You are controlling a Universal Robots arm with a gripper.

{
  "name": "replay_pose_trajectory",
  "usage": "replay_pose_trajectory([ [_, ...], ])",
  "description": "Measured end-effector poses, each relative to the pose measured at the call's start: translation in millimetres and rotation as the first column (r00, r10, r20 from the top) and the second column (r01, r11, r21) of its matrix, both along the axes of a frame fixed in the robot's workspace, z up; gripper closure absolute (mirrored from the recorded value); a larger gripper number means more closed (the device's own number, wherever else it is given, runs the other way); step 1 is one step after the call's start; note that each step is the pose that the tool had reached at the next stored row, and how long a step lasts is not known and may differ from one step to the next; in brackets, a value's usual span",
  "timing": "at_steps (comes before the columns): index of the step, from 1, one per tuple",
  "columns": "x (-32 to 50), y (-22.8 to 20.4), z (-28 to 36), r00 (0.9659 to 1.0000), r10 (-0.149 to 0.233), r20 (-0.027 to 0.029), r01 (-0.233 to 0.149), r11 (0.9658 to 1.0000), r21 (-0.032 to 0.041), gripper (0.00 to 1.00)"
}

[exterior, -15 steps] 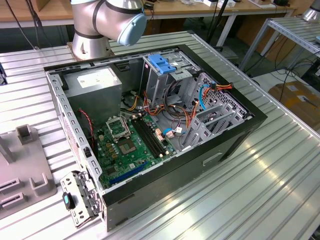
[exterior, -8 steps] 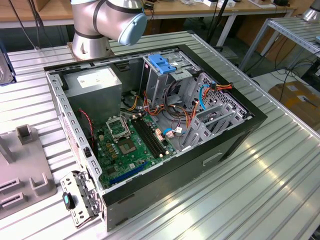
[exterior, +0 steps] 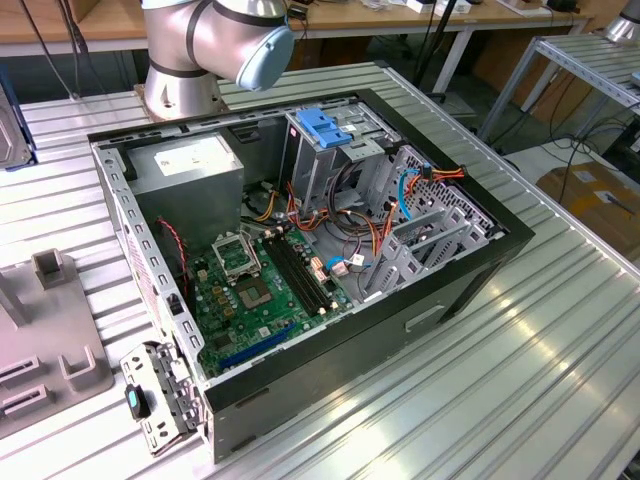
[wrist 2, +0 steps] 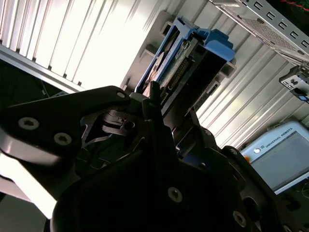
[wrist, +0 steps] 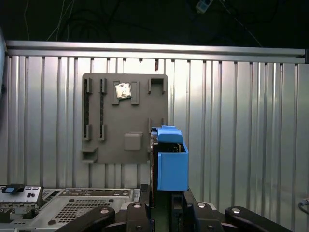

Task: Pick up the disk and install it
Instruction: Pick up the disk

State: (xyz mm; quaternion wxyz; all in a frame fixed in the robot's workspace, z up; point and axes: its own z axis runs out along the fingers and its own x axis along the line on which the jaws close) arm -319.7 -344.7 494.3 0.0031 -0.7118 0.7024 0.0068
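Observation:
The disk [wrist: 172,164] is seen edge-on in the first wrist view, with its bright blue carrier rail facing the camera. It stands between the dark fingers of my gripper [wrist: 165,195], over the right edge of a grey slotted fixture plate [wrist: 106,111]. In the second wrist view the disk [wrist 2: 186,60] shows its metal body and connector edge, with the blue rail around it. There my gripper [wrist 2: 169,104] is shut on the disk's near end, and grey fixture posts [wrist 2: 159,26] lie behind it.
The open computer case [exterior: 480,270] lies on the ribbed metal table. Inside it are a metal drive cage topped with blue clips [exterior: 325,125], a grey power supply box [exterior: 190,165] and a green motherboard [exterior: 260,290]. The arm's base [exterior: 200,50] stands behind the case. A tablet-like control screen [wrist 2: 285,154] lies nearby.

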Motion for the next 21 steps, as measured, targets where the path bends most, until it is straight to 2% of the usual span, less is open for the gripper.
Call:
replay_pose_trajectory([
  [2, 0.2, 0.0, 0.0, 1.0000, 0.000, 0.0000, 0.000, 1.0000, 0.0000, 0.65],
  [8, 10.1, 0.0, 0.0, 1.0000, 0.000, 0.0000, 0.000, 1.0000, 0.0000, 0.65],
  [11, 12.3, 0.0, 0.0, 1.0000, 0.000, 0.0000, 0.000, 1.0000, 0.0000, 0.65],
  [21, 14.0, 0.0, 0.0, 1.0000, 0.000, 0.0000, 0.000, 1.0000, 0.0000, 0.65],
])
